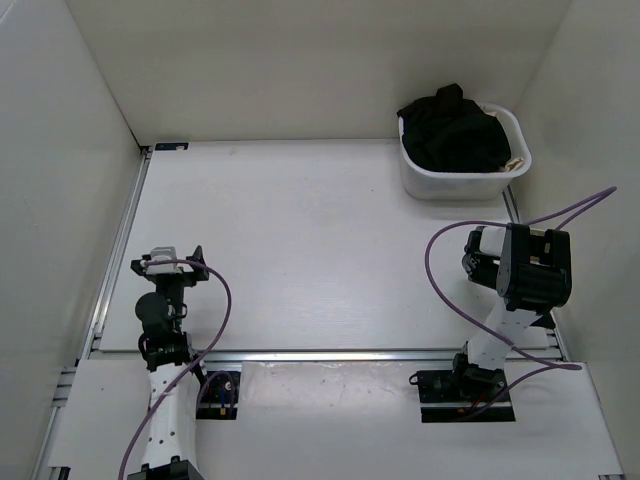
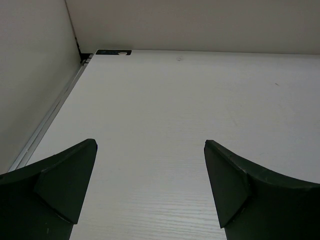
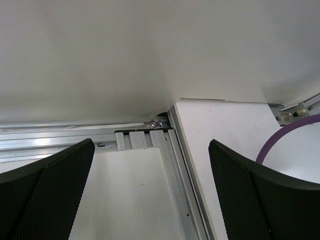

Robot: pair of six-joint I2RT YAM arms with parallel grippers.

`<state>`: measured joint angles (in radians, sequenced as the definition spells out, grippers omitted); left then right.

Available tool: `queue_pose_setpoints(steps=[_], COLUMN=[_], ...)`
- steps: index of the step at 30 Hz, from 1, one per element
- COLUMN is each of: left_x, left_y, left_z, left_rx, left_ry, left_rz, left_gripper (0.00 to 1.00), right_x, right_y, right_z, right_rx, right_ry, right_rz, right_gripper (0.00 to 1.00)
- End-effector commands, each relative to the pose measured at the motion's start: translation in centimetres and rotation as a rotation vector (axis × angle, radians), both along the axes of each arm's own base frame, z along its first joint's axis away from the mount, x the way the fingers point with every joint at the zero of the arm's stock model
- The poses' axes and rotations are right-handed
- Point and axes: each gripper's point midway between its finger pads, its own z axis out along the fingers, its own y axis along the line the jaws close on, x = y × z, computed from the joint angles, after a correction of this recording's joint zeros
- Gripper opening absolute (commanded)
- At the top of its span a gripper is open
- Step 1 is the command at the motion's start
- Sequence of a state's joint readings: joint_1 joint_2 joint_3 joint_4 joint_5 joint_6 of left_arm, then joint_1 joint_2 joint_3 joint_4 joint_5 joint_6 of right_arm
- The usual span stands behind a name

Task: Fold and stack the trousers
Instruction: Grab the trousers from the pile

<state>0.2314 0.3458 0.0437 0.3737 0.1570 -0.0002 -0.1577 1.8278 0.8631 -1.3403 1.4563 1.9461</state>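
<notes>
The black trousers (image 1: 455, 130) lie crumpled in a heap inside a white bin (image 1: 450, 186) at the table's back right. They show in neither wrist view. My left gripper (image 1: 167, 258) hovers well up at the near left of the table, far from the bin. In its wrist view the left gripper (image 2: 150, 145) stands open over bare white tabletop. My right gripper (image 1: 535, 268) sits folded back near the right edge, a short way in front of the bin. Its wrist view shows the right gripper (image 3: 151, 144) open, with nothing between the fingers.
A bit of beige cloth (image 1: 515, 163) peeks out at the bin's right rim. White walls close in the table on the left, back and right. Aluminium rails (image 3: 180, 165) run along the table's edges. A purple cable (image 1: 560, 215) loops off the right arm.
</notes>
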Motion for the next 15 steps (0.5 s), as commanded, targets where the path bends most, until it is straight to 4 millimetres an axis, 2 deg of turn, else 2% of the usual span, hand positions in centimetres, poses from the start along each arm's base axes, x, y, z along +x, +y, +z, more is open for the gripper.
queue_pose_setpoints(steps=[1,5,7,8,9,10,11,12,13,14,15], left_x=[-1.4,-1.3,-1.1,-1.1,-1.2,-1.3,-1.0,-1.2,-1.0,-0.3,0.0], left_y=[-0.2,-0.5,-2.2,-4.3,-5.3,-6.0,-6.8,-6.8,-6.5,-5.8,-5.6], left_z=[-9.6,-9.0,-8.2,-7.0,-6.3,-5.6,-3.4,-3.4,-2.5,-0.3,0.6], left_rx=[-0.045,-0.043,-0.046,-0.051,-0.056,-0.061,-0.056,-0.075,-0.077,-0.071,-0.072], left_ry=[0.191,0.186,0.203,0.221,0.235,0.247,0.236,0.280,0.287,0.275,0.277], left_rz=[0.012,-0.011,-0.111,-0.235,-0.292,-0.331,-0.382,-0.382,-0.365,-0.327,-0.318], left_gripper=[1.00,1.00,1.00,1.00,1.00,1.00,1.00,1.00,1.00,1.00,1.00], right_x=[-0.1,-0.1,-0.1,-0.1,-0.1,0.6,1.9,3.1,5.5,7.2,8.4], right_y=[-0.4,-0.4,-0.4,-0.4,-0.4,-0.4,-0.5,-0.4,-0.4,0.7,1.4], right_z=[1.6,1.6,1.6,1.6,1.6,2.4,3.3,4.2,5.9,6.9,8.1], right_rx=[-0.041,-0.041,-0.041,-0.041,-0.038,-0.021,-0.028,-0.023,-0.031,-0.031,-0.048], right_ry=[-0.011,-0.011,-0.011,-0.011,0.000,0.038,0.086,0.139,0.126,0.207,0.220], right_rz=[0.002,0.002,0.002,0.002,0.003,0.012,0.063,0.097,0.128,0.204,0.252], right_gripper=[0.99,0.99,0.99,0.99,0.99,0.99,0.99,0.99,0.99,0.99,0.99])
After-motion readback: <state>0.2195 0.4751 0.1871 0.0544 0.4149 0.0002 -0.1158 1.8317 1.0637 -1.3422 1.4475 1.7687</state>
